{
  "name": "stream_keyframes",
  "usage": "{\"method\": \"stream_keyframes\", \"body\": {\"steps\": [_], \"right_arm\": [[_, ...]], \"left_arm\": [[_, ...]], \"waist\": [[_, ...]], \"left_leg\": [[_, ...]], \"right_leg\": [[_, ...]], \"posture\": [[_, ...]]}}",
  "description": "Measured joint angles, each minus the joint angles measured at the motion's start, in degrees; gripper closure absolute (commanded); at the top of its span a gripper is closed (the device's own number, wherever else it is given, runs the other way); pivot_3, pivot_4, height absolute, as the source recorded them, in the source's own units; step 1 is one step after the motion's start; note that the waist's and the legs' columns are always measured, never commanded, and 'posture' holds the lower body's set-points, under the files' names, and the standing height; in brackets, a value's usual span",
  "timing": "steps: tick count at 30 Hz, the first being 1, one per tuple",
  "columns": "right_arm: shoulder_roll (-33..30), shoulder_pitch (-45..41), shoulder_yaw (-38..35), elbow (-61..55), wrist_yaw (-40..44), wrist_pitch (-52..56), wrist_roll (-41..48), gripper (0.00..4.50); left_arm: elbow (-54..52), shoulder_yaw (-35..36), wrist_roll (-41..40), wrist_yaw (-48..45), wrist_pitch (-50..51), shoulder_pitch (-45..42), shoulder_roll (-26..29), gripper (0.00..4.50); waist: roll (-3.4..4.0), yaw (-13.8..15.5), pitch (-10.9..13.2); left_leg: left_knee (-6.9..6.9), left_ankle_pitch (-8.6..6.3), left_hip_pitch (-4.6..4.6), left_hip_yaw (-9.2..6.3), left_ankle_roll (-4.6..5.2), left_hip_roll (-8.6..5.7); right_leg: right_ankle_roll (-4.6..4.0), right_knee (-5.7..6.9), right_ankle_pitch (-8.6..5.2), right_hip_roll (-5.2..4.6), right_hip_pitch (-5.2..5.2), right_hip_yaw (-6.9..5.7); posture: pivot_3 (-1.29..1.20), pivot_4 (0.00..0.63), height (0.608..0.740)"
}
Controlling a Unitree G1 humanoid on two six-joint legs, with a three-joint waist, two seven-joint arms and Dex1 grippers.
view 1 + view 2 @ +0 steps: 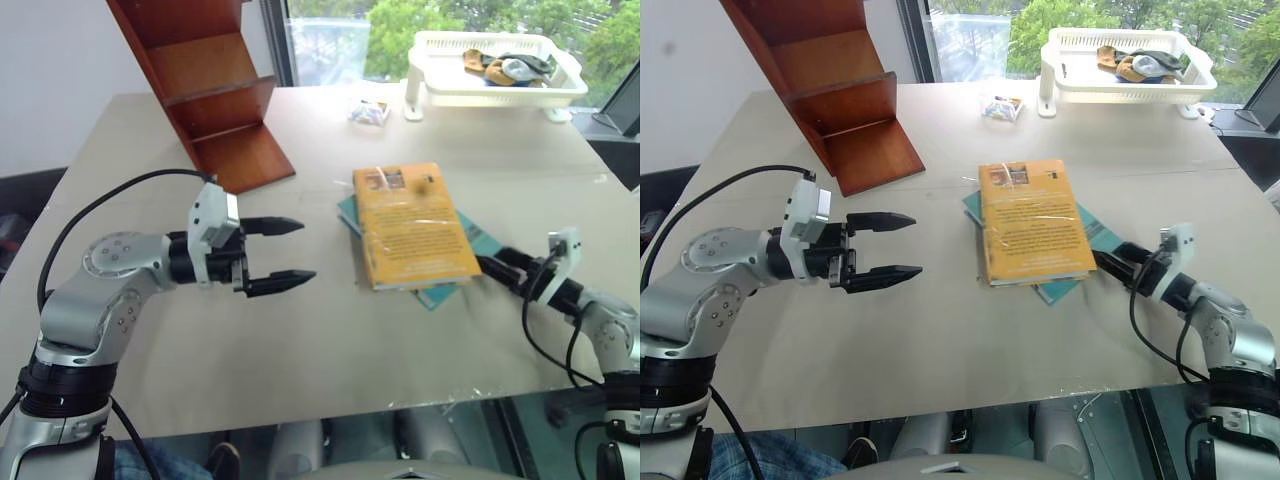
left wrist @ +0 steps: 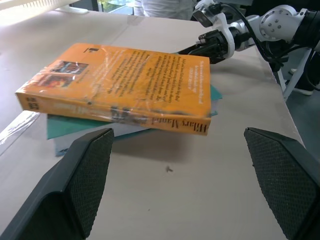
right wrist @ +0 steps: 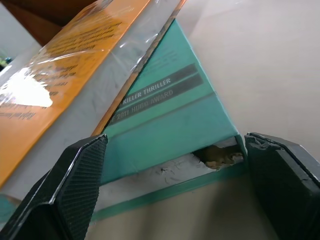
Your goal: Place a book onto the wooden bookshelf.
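The book (image 1: pixel 413 226), orange-yellow w/ glossy plastic wrap, is lying flat at mid-desk, cover up, stacked on a thinner teal book (image 1: pixel 437 293) whose corners are sticking out from under it on the side nearer the robot and toward the robot's right; the desk (image 1: pixel 300 340) is carrying both; the wooden bookshelf (image 1: pixel 205 85) is standing well apart from the book, toward the far left of it, slanted side panel facing the book, stepped shelves bare; the left pincer (image 1: pixel 285 255) is hovering just above the desk to the left of the book, near but not touching it, pointing at the book's spine side, its two black fingers spread wide w/ nothing between them; the right pincer (image 1: pixel 1108 260) is sitting low at the book's near-right corner, fingers (image 3: pixel 75 190) spread either side of the teal book's corner, tips right at the stack's edge, pinching nothing; a white plastic basket rack (image 1: pixel 495 68) is resting beyond the book at the desk's far edge, w/ some small items inside; a small wrapped packet (image 1: pixel 368 112) is lying betw. the book and the rack, clear of both.
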Motion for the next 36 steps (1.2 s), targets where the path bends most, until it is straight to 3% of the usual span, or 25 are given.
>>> {"method": "stream_keyframes", "body": {"steps": [12,23,28,36], "right_arm": [[-7.58,-2.68,-3.72,-1.31,-1.37,1.17,0.37,0.0],[-0.72,-5.94,-1.0,5.55,-4.06,-0.45,-1.01,0.0],[-0.15,-5.8,1.4,7.57,0.42,-3.98,-2.29,0.0],[-3.28,-5.03,6.42,10.27,16.52,-8.61,-3.54,0.0]], "left_arm": [[0.0,1.44,-0.47,-0.17,0.29,0.15,1.39,0.06],[0.01,1.39,-0.12,-0.06,-0.06,0.53,1.1,0.06],[0.02,1.39,-0.11,0.0,-0.19,0.53,1.06,0.06],[0.12,1.37,-0.09,0.07,-0.26,0.59,1.07,0.06]], "waist": [[0.0,0.0,0.04],[-0.02,0.25,0.05],[-0.02,0.15,0.05],[-0.03,0.09,0.05]], "left_leg": [[0.0,-0.01,-0.01,0.01,0.01,-0.01],[-0.03,0.0,-0.04,0.01,0.0,-0.02],[-0.03,0.0,-0.03,0.01,0.0,-0.02],[-0.02,0.0,-0.01,0.02,0.01,-0.02]], "right_leg": [[0.0,-0.02,0.0,-0.01,-0.01,0.0],[0.0,-0.04,0.0,-0.02,-0.02,-0.01],[0.0,-0.04,0.0,-0.01,-0.01,-0.01],[0.0,-0.03,0.0,-0.01,-0.01,-0.01]], "posture": [[0.0,0.15,0.74],[0.0,0.15,0.74],[0.0,0.15,0.74],[0.0,0.15,0.74]]}}
